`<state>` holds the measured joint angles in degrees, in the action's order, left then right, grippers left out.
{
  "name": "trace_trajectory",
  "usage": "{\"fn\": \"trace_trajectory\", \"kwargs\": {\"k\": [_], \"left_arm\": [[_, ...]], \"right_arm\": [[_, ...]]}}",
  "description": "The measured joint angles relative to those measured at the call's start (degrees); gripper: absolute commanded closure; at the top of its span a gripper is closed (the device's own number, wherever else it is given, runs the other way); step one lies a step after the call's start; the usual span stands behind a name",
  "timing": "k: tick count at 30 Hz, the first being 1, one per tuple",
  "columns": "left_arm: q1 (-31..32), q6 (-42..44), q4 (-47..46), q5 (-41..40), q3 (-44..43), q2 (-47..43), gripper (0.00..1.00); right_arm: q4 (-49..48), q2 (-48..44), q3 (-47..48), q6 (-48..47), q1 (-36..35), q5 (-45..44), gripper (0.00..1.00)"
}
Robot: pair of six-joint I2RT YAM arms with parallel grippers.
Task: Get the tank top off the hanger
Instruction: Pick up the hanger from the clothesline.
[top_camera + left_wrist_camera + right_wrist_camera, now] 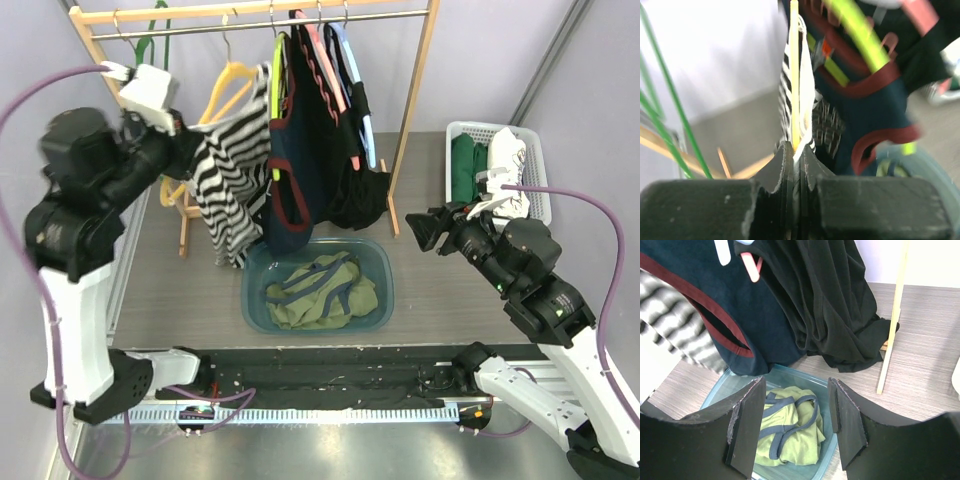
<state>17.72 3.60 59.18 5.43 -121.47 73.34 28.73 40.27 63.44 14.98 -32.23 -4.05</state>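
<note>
A black-and-white striped tank top point(228, 180) hangs on a yellow hanger point(232, 78) at the left of the wooden rack. My left gripper point(186, 135) is shut on the top's left edge, level with the hanger's arm. In the left wrist view the jaws of this gripper point(796, 147) pinch white striped fabric point(807, 95), and the yellow hanger point(794, 60) runs straight up from between them. My right gripper point(412, 228) hovers open to the right of the bin; nothing sits between the fingers of the open gripper point(796, 425).
A navy tank top point(295, 150) with red trim and a black garment point(355, 170) hang beside the striped one. Below sits a teal bin point(375, 262) holding a green tank top point(322, 292). A white basket point(540, 160) of clothes stands at the right. The rack's leg point(410, 130) is near my right gripper.
</note>
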Motion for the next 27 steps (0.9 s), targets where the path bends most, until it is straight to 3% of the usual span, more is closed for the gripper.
{"fn": "trace_trajectory", "kwargs": {"k": [11,20,27], "left_arm": [[0.00,4.63,-7.78,9.25,-8.09,-11.15,1.00],[-0.07,1.25,-13.46,18.03,-22.80,-5.38,1.00],[-0.22,-3.50,-15.76,29.57,-18.21,-6.75,1.00]], "right_arm": [[0.11,0.24,0.02,0.26,0.00,0.02,0.40],[0.22,0.20,0.07,0.46,0.00,0.00,0.40],[0.52,-0.83,0.07,0.46,0.00,-0.44,0.40]]}}
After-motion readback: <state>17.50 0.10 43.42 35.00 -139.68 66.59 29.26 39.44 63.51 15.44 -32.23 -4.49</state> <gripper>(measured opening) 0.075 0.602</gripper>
